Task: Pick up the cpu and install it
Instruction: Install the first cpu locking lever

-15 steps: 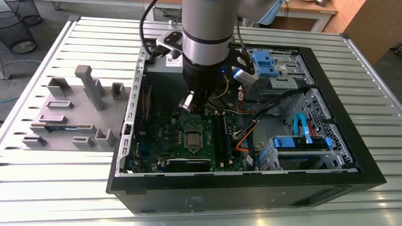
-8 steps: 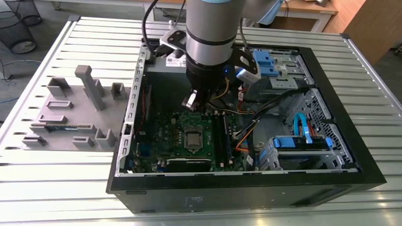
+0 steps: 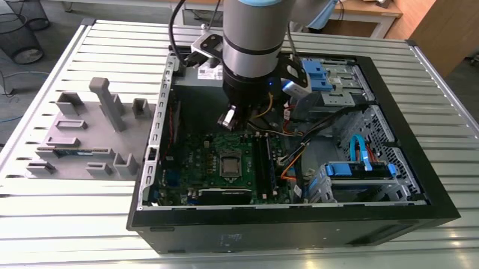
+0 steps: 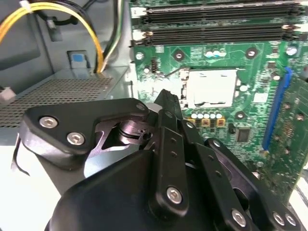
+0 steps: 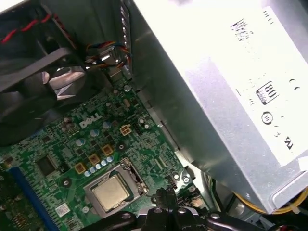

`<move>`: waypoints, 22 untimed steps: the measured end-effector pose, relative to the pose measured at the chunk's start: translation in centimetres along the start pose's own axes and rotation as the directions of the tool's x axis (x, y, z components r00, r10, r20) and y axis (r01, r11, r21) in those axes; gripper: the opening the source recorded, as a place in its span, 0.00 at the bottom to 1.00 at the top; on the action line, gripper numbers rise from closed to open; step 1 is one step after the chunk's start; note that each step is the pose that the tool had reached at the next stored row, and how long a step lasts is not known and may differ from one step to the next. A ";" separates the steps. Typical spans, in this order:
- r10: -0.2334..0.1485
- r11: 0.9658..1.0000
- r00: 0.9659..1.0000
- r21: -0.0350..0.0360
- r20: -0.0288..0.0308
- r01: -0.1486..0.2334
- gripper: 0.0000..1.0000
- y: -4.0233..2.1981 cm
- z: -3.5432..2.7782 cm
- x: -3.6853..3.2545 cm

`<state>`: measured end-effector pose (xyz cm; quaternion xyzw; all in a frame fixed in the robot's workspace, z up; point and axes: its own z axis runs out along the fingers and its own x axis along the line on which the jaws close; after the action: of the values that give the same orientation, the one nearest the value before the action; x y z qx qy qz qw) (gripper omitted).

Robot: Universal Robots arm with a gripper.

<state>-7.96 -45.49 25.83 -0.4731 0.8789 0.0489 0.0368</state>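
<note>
- Hovering inside the open black computer case, the black two-finger gripper hangs from the arm over the green motherboard.
- Its fingers look pressed together into one narrow dark tip in both wrist views, with nothing pinched between them.
- The cpu, a small flat square chip with a shiny silver-grey top, lies flat in the dark metal-framed socket in the middle of the motherboard.
- In the exterior view the cpu sits just below the gripper's tip in the picture, near it but clear of it.
- In the second wrist view the cpu glares bright, just beyond the fingertip and off to one side, with green board showing between them.
- In the first wrist view the cpu lies beside the fingertip, near it and not touching.
- Long black memory slots run along the board beside the socket, to its right in the exterior view.
- A silver-grey metal power supply box stands close beside the arm, with yellow cables next to it.
- A grey moulded parts tray rests on the slatted metal table at the exterior view's left, outside the case.
</note>
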 end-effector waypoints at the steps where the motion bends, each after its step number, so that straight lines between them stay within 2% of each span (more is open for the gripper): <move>1: 0.000 1.000 1.000 -0.005 0.008 0.000 0.11 -0.01 0.00 -0.02; 2: 0.000 1.000 1.000 -0.009 0.014 0.001 0.11 -0.02 0.00 -0.06; 5: -0.002 1.000 1.000 -0.013 0.020 0.002 0.11 -0.19 0.02 -0.22; 15: -0.009 1.000 1.000 -0.015 0.020 0.009 0.11 -1.27 0.19 -1.36; 22: -0.010 1.000 1.000 -0.015 0.020 0.010 0.11 -1.36 0.81 -1.49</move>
<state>-5.99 -44.90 25.13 -0.4773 0.8757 0.0600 0.0422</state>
